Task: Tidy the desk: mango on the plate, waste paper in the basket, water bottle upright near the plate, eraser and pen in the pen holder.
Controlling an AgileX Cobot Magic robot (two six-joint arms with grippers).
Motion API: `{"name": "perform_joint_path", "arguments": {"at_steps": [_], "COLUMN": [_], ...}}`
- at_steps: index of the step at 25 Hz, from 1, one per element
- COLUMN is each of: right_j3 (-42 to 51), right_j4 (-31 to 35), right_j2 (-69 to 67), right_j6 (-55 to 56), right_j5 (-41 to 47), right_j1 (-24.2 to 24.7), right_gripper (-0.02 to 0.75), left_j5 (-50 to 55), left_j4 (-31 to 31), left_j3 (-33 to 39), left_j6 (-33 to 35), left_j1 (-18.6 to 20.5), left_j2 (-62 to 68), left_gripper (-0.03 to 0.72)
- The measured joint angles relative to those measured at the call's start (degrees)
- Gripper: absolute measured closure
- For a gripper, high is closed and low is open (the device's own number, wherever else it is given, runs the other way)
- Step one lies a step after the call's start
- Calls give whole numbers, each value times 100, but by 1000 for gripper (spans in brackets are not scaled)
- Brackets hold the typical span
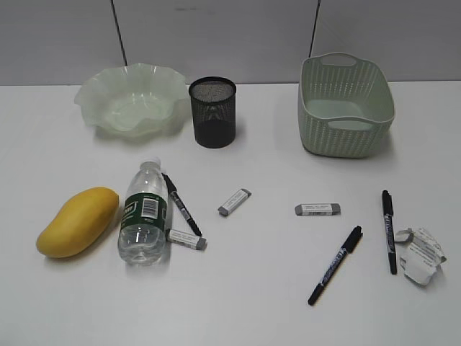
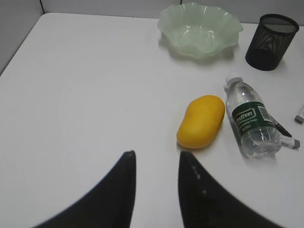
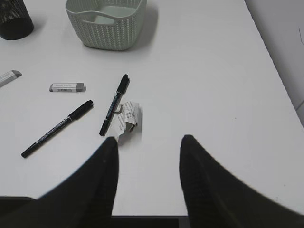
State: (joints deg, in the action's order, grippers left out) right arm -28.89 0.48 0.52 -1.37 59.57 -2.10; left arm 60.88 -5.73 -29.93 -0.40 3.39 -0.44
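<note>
— White desk (image 1: 274, 288), grey wall behind. Where did the items lie?
— Mango (image 1: 78, 221) lower left beside the toppled water bottle (image 1: 145, 214); waste paper (image 1: 422, 256) lower right.
— Grippers?
— Left gripper (image 2: 156, 159) and right gripper (image 3: 148, 145) both parted, holding nothing.

On my white desk (image 1: 274, 288) the yellow-orange mango (image 1: 78, 221) lies on its side at the front left, just beside the water bottle (image 1: 145, 213), which lies flat with its white cap toward the back. The wavy pale green plate (image 1: 131, 99) sits empty at the back left, the black mesh pen holder (image 1: 212, 112) upright beside it. The sage-green basket (image 1: 345, 105) stands back right. Three erasers (image 1: 318, 209) and three black pens (image 1: 336, 264) lie scattered. The crumpled waste paper (image 1: 422, 255) touches the rightmost pen.
</note>
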Motion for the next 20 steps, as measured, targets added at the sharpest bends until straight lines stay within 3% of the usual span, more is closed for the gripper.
{"name": "perform_joint_path", "arguments": {"at_steps": [20], "right_j3": [0], "right_j4": [0], "right_j2": [0], "right_j6": [20], "right_j5": [0], "right_j1": [0], "right_gripper": [388], "left_j5": [0], "left_j4": [0], "left_j3": [0], "left_j6": [0], "left_j1": [0], "left_j2": [0], "left_gripper": [449]}}
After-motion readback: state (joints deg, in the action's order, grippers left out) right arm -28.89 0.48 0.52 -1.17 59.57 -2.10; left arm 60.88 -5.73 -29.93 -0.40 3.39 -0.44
